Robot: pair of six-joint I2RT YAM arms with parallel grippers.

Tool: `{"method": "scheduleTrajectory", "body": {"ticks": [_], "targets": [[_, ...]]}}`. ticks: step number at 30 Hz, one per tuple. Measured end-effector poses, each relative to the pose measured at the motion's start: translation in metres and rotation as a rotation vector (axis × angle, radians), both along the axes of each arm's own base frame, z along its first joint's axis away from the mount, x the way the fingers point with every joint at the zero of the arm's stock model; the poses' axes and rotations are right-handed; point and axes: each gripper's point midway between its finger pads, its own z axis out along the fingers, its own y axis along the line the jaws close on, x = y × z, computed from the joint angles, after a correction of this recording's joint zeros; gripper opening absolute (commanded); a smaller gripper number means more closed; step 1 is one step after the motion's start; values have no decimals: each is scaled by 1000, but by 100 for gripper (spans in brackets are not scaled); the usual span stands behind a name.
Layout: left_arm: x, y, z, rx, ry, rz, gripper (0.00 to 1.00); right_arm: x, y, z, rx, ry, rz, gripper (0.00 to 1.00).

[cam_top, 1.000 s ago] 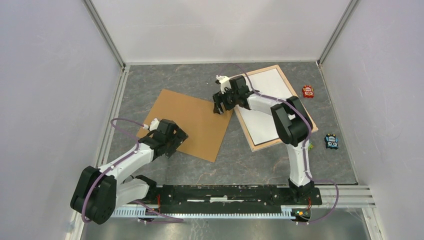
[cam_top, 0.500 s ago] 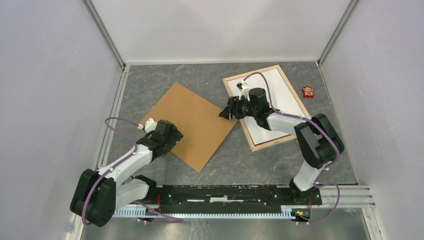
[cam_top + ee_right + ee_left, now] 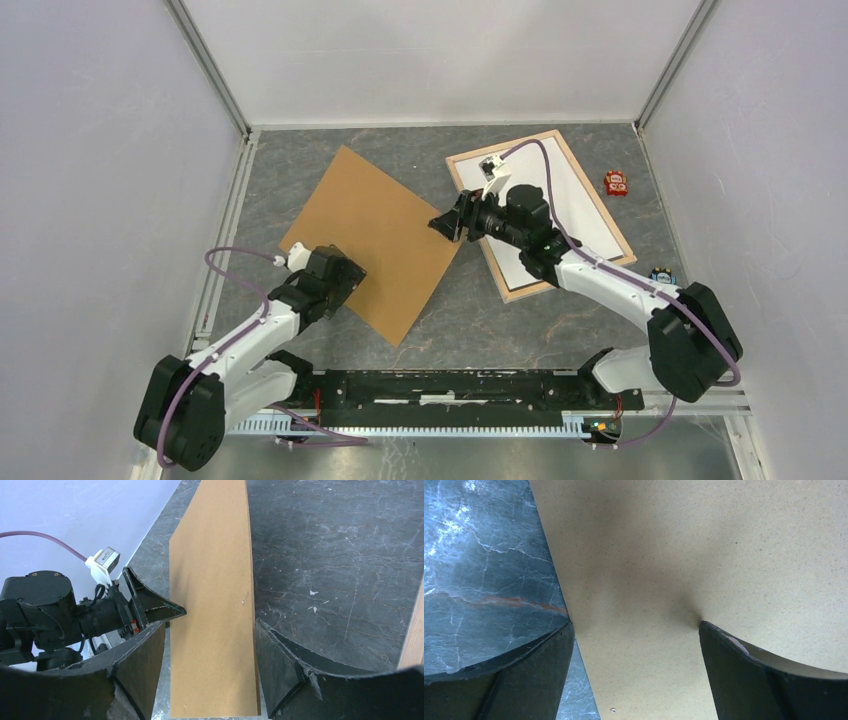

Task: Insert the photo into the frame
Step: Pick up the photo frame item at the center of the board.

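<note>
Top camera sits high behind the arm bases, looking down on the whole table [image 3: 300, 160]. Left wrist hugs the brown board [image 3: 375, 240], facing perhaps one o'clock. Right wrist looks from well above the table toward nine o'clock along that same board.

The setting is a robotics laboratory test cell. Indicators:

- **Enclosure:** a grey marbled tabletop [image 3: 300, 165] is boxed in by plain white panels [image 3: 440, 60] on the left, right and far sides. The panels are joined by aluminium corner posts [image 3: 208, 65].
- **Equipment:** a left arm [image 3: 245, 335] and a right arm [image 3: 610, 285] are bolted to a slotted mounting rail [image 3: 450, 384] at the near edge. Purple cables [image 3: 240, 249] loop along them.
</note>
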Motion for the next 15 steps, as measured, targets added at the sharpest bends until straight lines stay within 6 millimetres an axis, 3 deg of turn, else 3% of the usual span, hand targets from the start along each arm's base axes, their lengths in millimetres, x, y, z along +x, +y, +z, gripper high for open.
{"method": "scheduleTrajectory", "body": {"ticks": [7, 15], "targets": [[-3, -2, 2, -32, -27, 1, 100, -12, 6, 13, -10, -33, -40, 68], [-1, -16, 22, -140, -116, -26, 100, -60, 22, 48, 124, -42, -7, 67]]}}
